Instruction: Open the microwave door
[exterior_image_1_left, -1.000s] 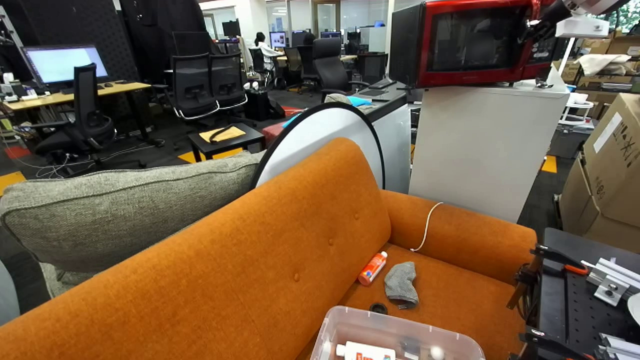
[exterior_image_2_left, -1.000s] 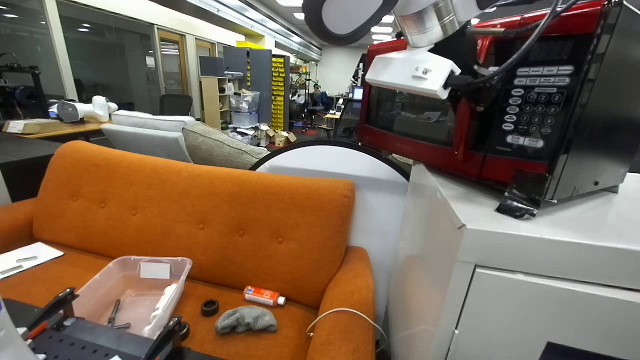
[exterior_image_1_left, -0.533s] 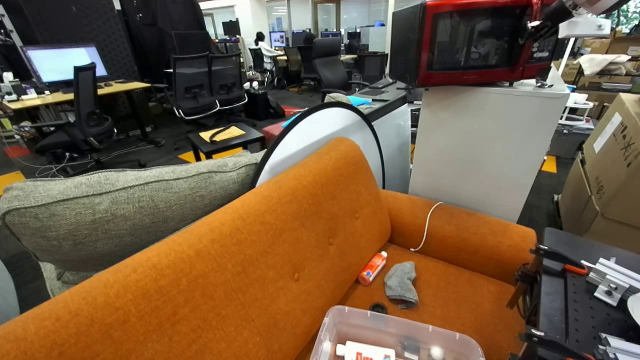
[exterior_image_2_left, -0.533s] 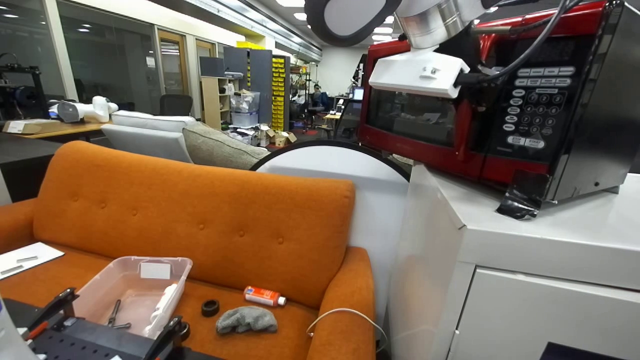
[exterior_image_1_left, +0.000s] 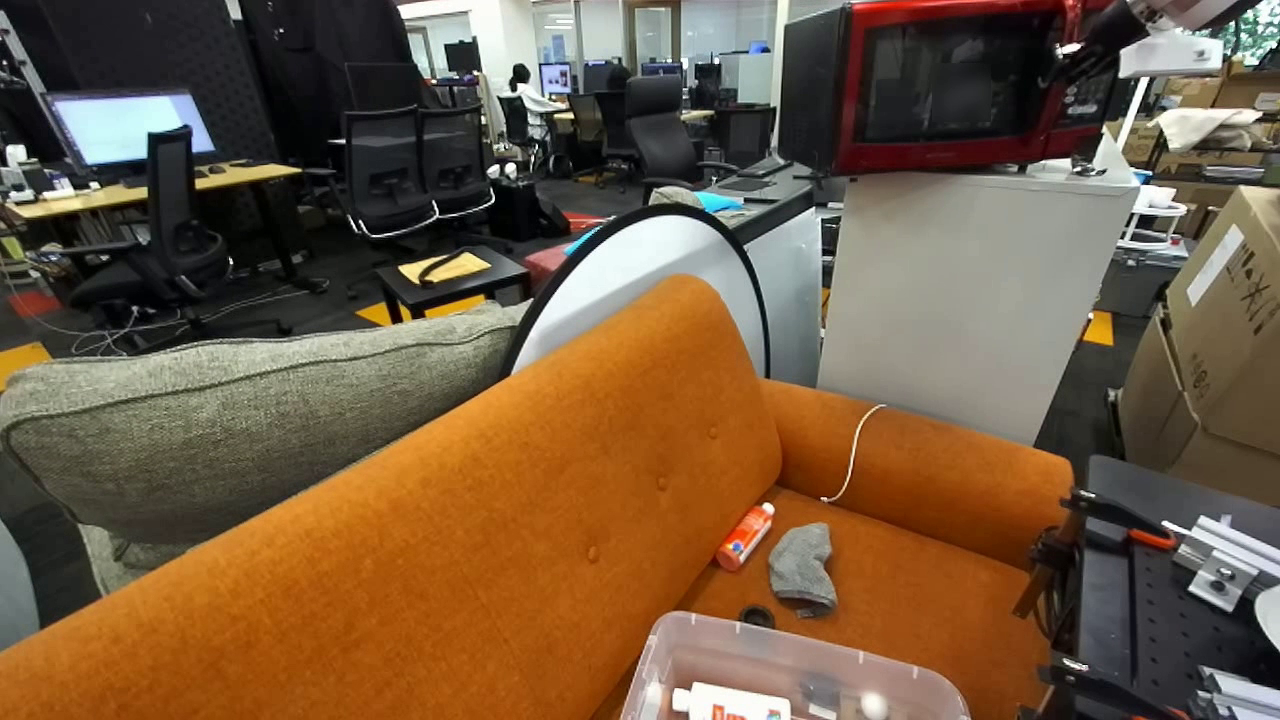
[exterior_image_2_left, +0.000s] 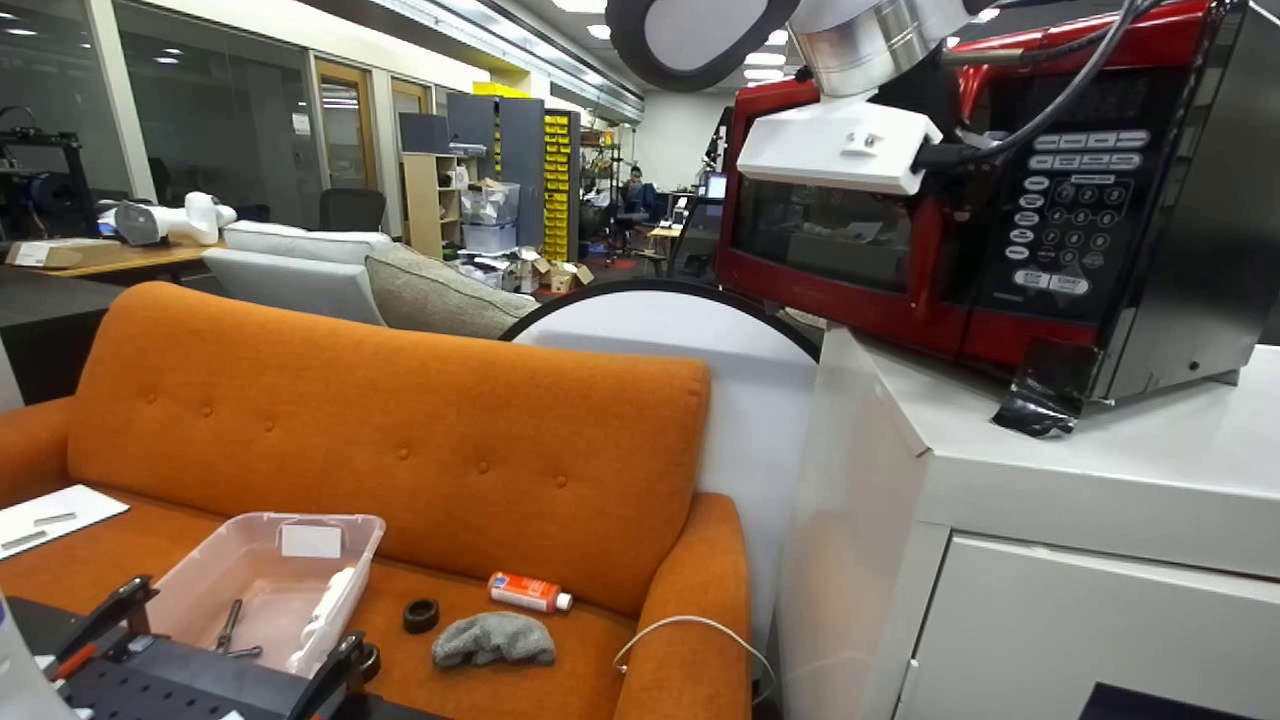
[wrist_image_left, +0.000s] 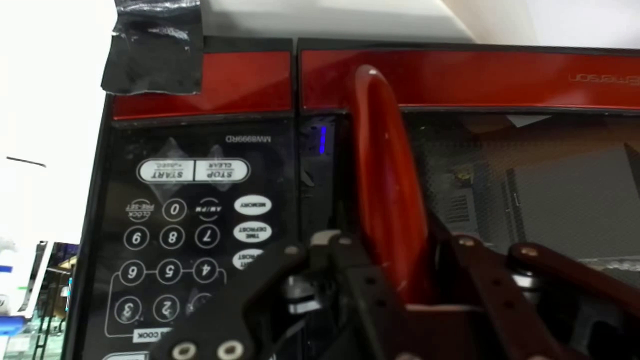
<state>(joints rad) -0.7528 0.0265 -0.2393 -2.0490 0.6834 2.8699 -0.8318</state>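
Wrist view: we find the end effector (wrist_image_left: 405, 242) straddling the red handle (wrist_image_left: 382, 165) of the microwave door (wrist_image_left: 520, 170); whether it is clamped, we cannot tell. In both exterior views, the door sits closed, its microwave (exterior_image_2_left: 1080, 220) on the white table (exterior_image_2_left: 1080, 490). We advise confirming a firm hold, then pulling outward in a smooth arc, without twisting.

One red microwave (exterior_image_2_left: 1100, 245) with one door (exterior_image_2_left: 820, 235) and one handle (exterior_image_2_left: 927, 258) stood at two o'clock in an exterior view, atop one white cabinet (exterior_image_2_left: 1080, 500) at four. Toward seven and eight were one orange sofa (exterior_image_2_left: 380, 415), one clear bin (exterior_image_2_left: 255, 545), two black clamps (exterior_image_2_left: 112, 611), one orange bottle (exterior_image_2_left: 520, 591), one gray cloth (exterior_image_2_left: 493, 640) and one black ring (exterior_image_2_left: 421, 626). One gripper (wrist_image_left: 400, 245) appeared at five in the wrist view.
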